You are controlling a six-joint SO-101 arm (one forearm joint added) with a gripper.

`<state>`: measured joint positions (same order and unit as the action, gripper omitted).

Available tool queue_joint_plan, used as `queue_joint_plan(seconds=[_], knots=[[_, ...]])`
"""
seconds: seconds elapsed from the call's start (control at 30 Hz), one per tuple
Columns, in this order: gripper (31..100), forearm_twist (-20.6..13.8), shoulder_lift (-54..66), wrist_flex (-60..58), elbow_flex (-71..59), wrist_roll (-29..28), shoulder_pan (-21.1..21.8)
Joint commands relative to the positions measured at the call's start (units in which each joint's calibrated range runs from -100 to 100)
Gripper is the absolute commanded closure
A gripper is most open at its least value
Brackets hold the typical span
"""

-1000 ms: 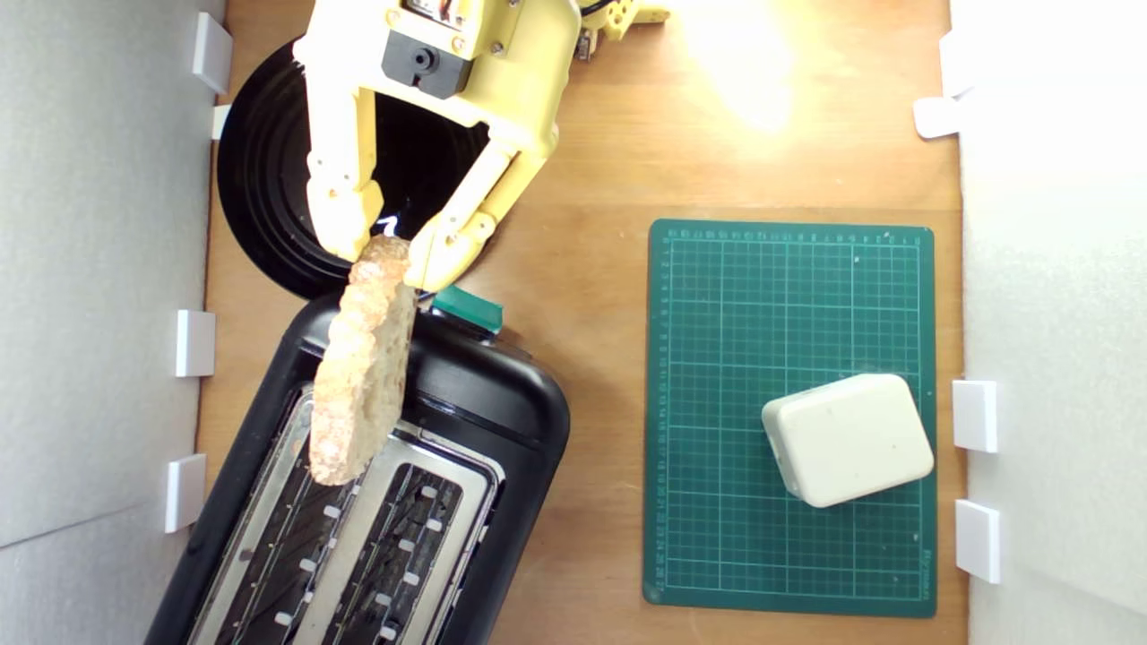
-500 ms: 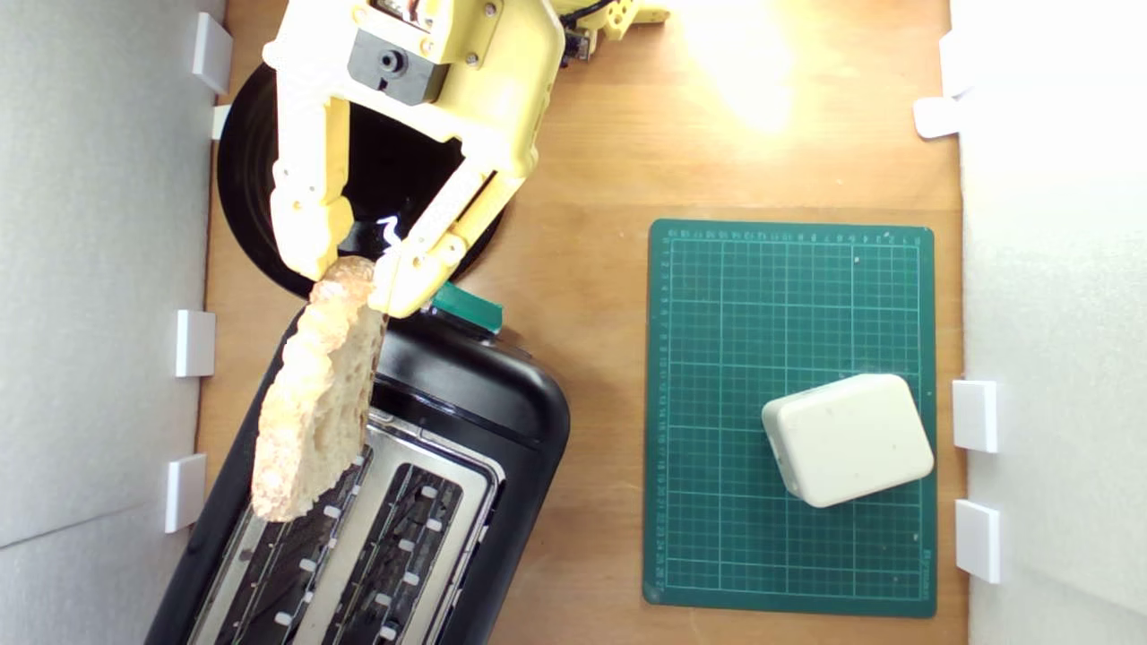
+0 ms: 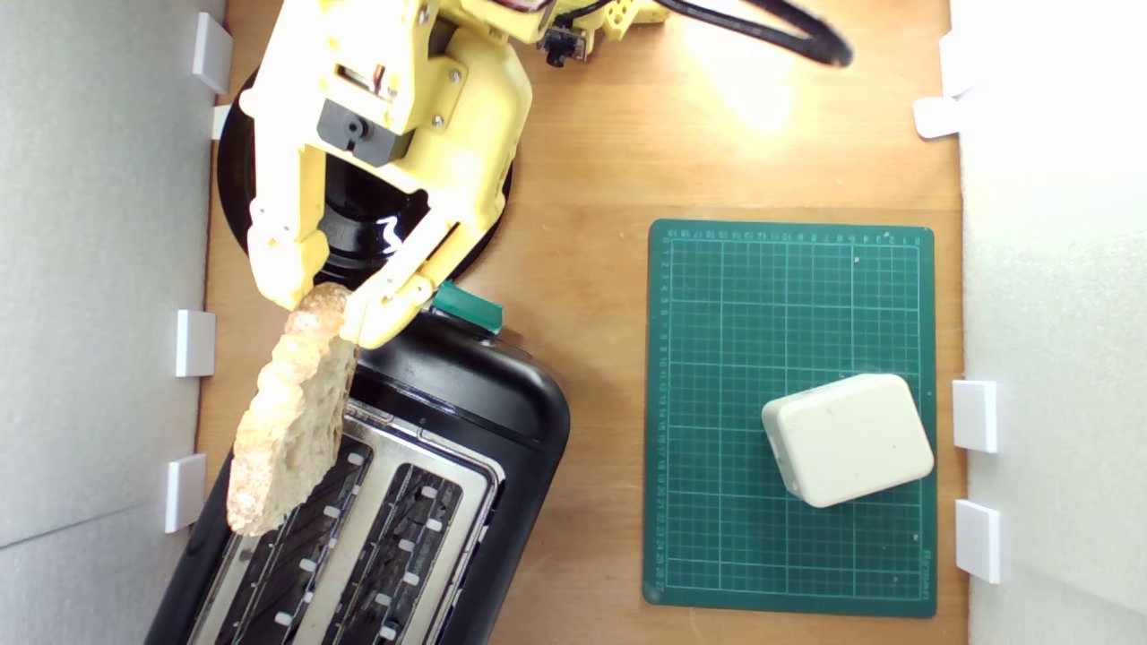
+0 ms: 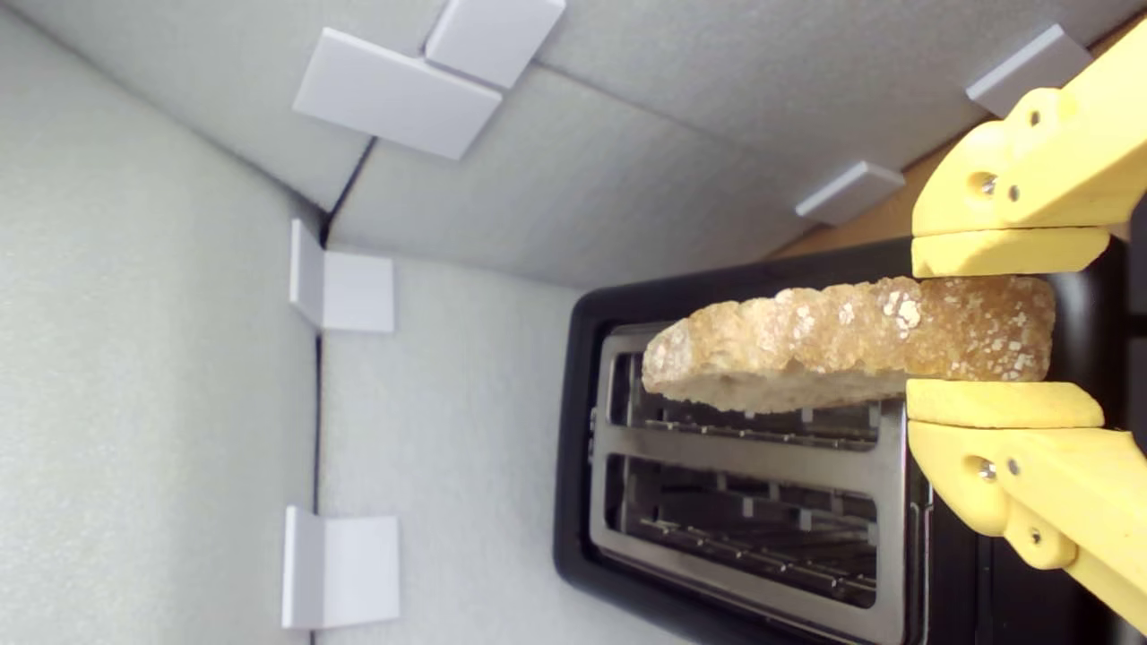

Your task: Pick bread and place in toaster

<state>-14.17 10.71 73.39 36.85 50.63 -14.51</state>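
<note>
The scene is seen from straight overhead in the exterior view, while the toaster point(image 3: 376, 502) point(image 4: 744, 466) and held bread point(image 3: 291, 412) point(image 4: 842, 345), shared by both views, are seen closely along the gripper point(image 3: 327, 309) point(image 4: 999, 327) in the wrist view.

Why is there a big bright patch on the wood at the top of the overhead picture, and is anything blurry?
Exterior view: the patch is lamp glare washing out the wooden table; a small glint also shows on the black plate, and the cable looks smeared. Wrist view: even, soft light on the foam walls; the bread and gripper look sharp, while the toaster slots stay dim.
</note>
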Motion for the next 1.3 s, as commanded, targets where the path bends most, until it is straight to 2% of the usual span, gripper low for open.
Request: queue_joint_plan(seconds=[0.0, 0.1, 0.73, 1.27], knots=[[74.8, -0.43, 0.27, -2.23, 3.33, -0.33, -0.64], [74.8, -0.24, 0.02, -2.23, 3.33, -0.33, -1.53], [74.8, -0.33, -2.89, -2.31, 3.33, -0.28, -0.8], [74.8, -0.52, -10.63, -6.5, 3.42, -0.33, -0.8]])
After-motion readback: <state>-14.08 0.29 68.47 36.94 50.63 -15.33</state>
